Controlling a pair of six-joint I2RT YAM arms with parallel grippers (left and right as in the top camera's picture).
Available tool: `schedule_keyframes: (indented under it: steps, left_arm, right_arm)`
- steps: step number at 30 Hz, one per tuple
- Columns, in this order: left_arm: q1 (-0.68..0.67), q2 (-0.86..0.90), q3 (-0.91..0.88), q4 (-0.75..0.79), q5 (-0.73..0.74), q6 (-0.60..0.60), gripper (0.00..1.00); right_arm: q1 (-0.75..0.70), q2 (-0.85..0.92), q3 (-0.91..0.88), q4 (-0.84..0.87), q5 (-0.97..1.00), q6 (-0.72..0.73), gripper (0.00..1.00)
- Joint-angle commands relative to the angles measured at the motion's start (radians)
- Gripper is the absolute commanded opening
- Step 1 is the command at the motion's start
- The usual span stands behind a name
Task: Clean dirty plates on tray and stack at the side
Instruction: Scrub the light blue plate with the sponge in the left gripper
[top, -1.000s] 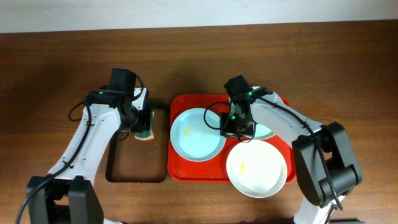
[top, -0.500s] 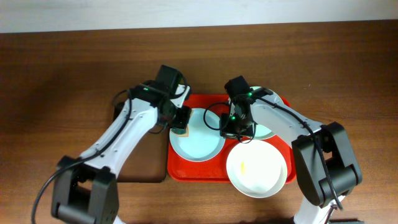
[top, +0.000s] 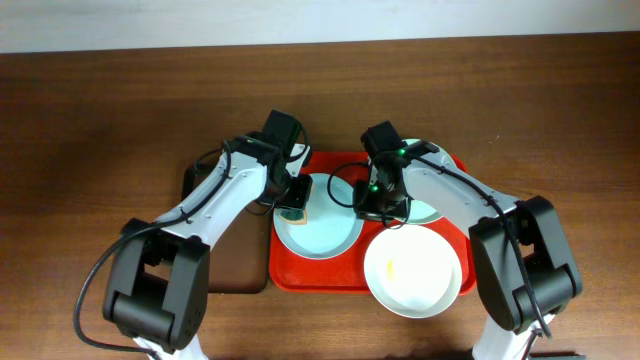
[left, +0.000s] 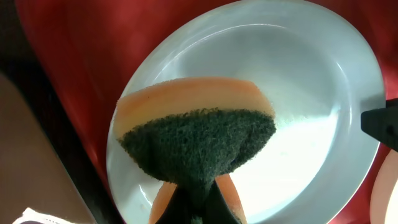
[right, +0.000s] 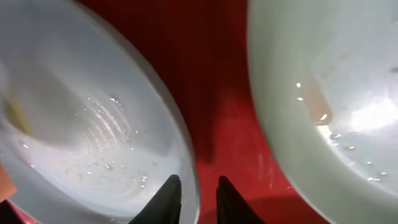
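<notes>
pale green plate (top: 428, 208) mostly under right arm, white plate (top: 412, 272) possibly overhanging tray (top: 318, 277), sponge's (left: 196, 140) base cut off

Three plates lie on the tray (top: 285, 272): one (top: 325, 235) at its left edge, one (top: 428, 211) toward the far right corner (mostly hidden by the right arm), one (top: 412, 272) overhanging the near right corner. A second tray (top: 235, 265) lies just left, on the table (top: 90, 120). A sponge (left: 196, 134) hangs over the left plate.
</notes>
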Motion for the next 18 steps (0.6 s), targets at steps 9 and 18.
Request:
schedule_keyframes:
  steps: [9,18]
  left_arm:
    - [-0.001,0.016,0.002,0.030,-0.008,-0.013,0.00]
    - [-0.018,0.180,0.001,0.032,0.171,-0.011,0.00]
  right_arm:
    - [0.039,0.009,-0.008,0.012,0.093,-0.002,0.04]
    - [0.039,0.009,-0.008,0.012,0.092,-0.002,0.04]
